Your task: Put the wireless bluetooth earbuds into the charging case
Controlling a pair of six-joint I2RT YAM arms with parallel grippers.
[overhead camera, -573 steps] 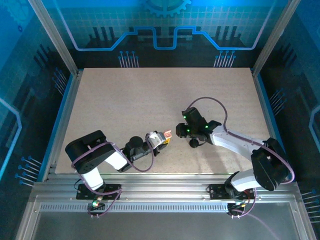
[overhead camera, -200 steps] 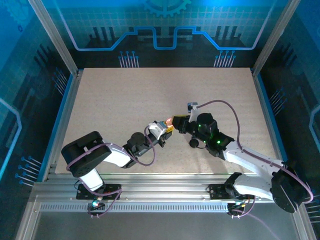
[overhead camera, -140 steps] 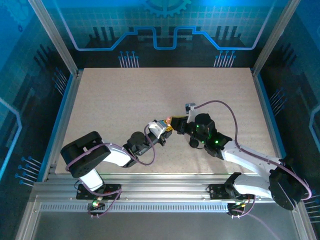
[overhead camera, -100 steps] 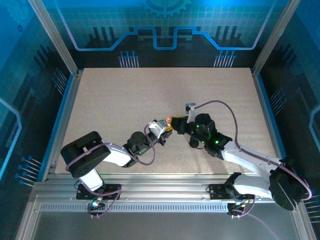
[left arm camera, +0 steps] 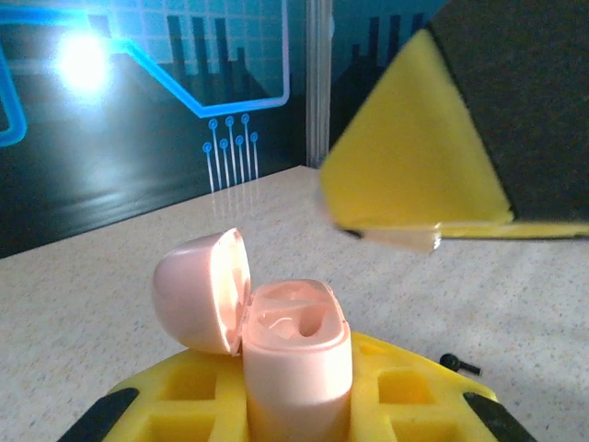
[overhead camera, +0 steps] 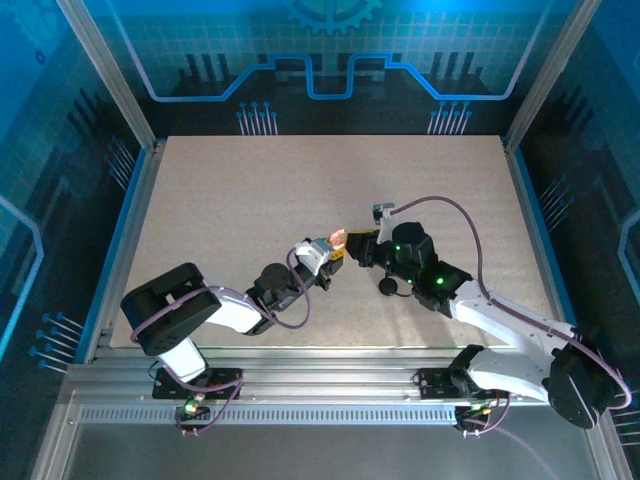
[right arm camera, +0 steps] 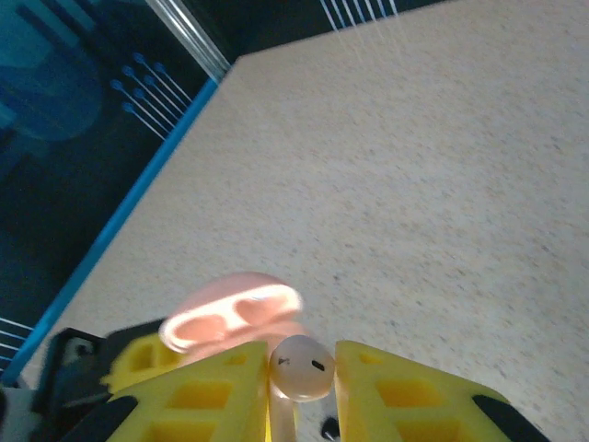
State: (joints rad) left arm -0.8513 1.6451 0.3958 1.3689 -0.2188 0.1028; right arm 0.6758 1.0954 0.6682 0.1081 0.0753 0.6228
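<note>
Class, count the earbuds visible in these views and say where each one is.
1. The earbud is pinched in the right gripper, close to the open case that the left gripper holds. A second may be hidden inside the case.

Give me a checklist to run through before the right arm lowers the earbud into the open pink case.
1. Lid open: ok, flipped back to the side.
2. Case secured: ok, upright between the left gripper fingers.
3. Earbud secured: ok, pinched in the right gripper.
4. Slots free: ok, the hollows in the case look empty.
5. Earbud lined up over a slot: cannot tell.
</note>
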